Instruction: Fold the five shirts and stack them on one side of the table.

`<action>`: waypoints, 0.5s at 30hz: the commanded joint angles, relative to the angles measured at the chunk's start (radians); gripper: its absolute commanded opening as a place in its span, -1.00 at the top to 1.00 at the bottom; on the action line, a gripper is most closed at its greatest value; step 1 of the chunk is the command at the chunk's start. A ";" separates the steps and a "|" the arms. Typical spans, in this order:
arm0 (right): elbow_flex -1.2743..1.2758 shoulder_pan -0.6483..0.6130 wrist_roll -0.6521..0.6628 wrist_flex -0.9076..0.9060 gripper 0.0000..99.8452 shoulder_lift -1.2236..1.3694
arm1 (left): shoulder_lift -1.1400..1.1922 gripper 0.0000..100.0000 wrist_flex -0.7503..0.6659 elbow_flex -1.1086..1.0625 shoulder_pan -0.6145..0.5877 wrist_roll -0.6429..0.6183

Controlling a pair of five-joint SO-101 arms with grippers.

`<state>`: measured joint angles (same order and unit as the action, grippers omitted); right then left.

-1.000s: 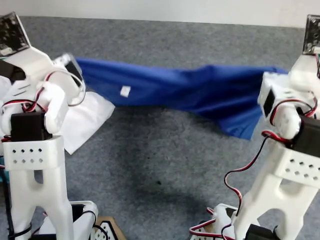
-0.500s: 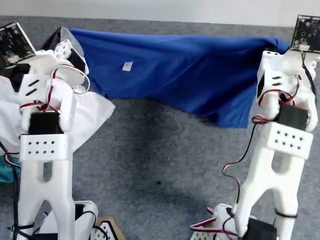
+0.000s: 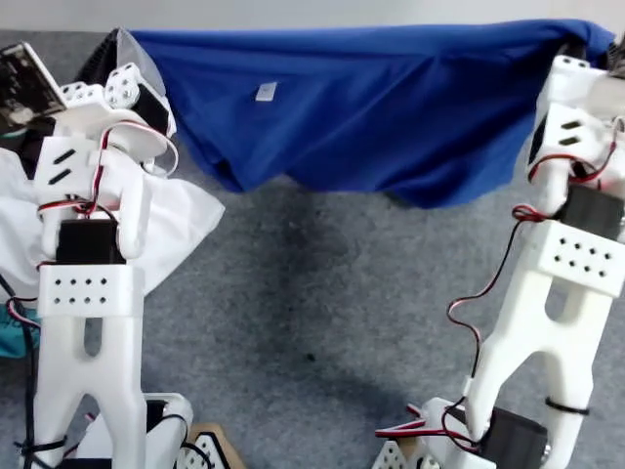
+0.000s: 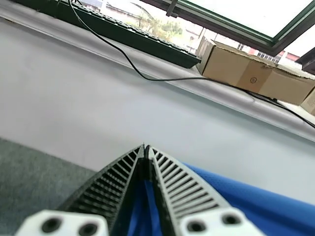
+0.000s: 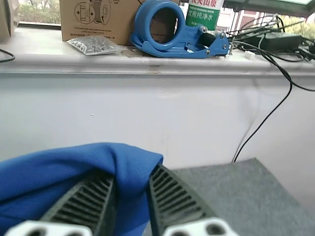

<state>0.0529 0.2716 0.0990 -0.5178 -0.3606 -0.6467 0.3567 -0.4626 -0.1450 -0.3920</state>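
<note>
now the blue shirt point(image 3: 371, 107) is hanging stretched across the table's far side, with the left gripper point(image 4: 146, 149) clenching one end and the right gripper point(image 5: 132, 173) clamping a bunched fold. the spreading step is seemingly underway; next is calling for laying it flat and even on the grey table point(image 3: 322, 303). a white cloth point(image 3: 181, 225) is lying by the left arm; cardboard boxes point(image 4: 246, 73) are sitting on the sill.

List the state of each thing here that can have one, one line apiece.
blue shirt: unfolded, held up by two ends and stretched wide between both pincers
left pincer: shut on the blue shirt
right pincer: shut on the blue shirt, fabric bunched between its fingers
white garment: unfolded, lying rumpled on the table, partly under an arm
</note>
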 commanded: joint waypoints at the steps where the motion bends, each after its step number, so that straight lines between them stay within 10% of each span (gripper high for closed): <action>1: -0.117 0.019 -0.014 -0.242 0.99 -0.013 | -0.016 0.98 0.278 0.088 0.059 -0.002; 7: -0.125 -0.005 -0.011 -0.453 0.99 -0.012 | -0.015 0.97 0.582 0.070 0.087 0.005; 15: -0.045 0.001 0.017 -0.456 0.99 0.007 | -0.015 0.97 0.592 -0.101 0.108 0.146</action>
<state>0.0146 0.2716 0.0928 -0.9720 -0.3544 -0.6467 0.9444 -0.5439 -0.0683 -0.2693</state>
